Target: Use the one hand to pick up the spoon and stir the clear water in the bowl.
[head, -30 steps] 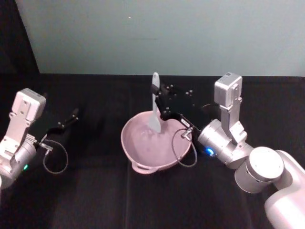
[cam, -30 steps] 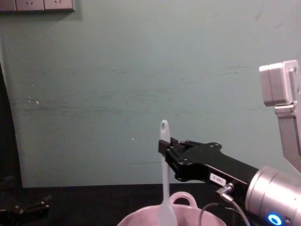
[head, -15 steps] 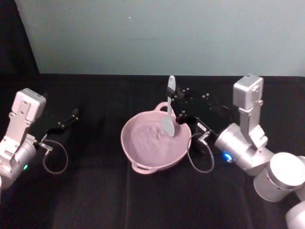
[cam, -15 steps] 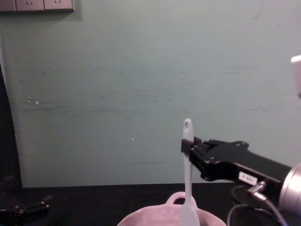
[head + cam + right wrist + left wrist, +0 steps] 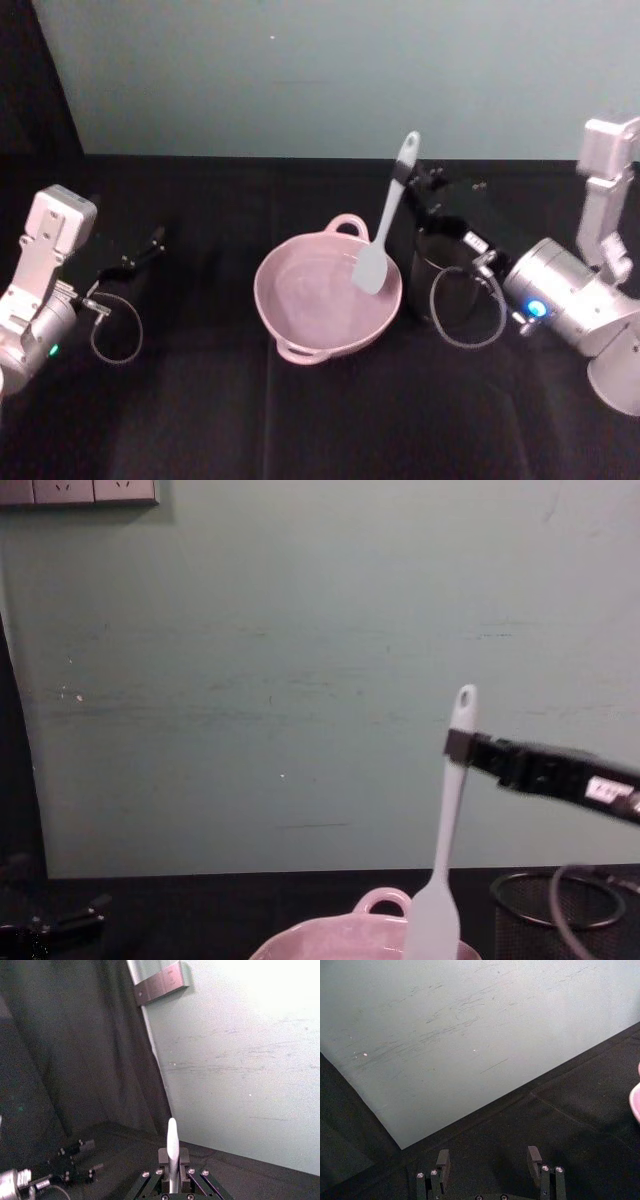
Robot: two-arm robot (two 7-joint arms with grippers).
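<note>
Spoon point(image 5: 387, 225) is clamped by its upper handle in my right gripper point(image 5: 408, 188), tilted so its head hangs over the right part of the bowl point(image 5: 262, 300) while its holed end leans up and to the right. A black wire-mesh cup point(image 5: 440, 285) stands on the bench point(image 5: 200, 420) just right of the bowl, below that gripper. My left gripper point(image 5: 138, 256) rests well left of the bowl, fingers apart.
</note>
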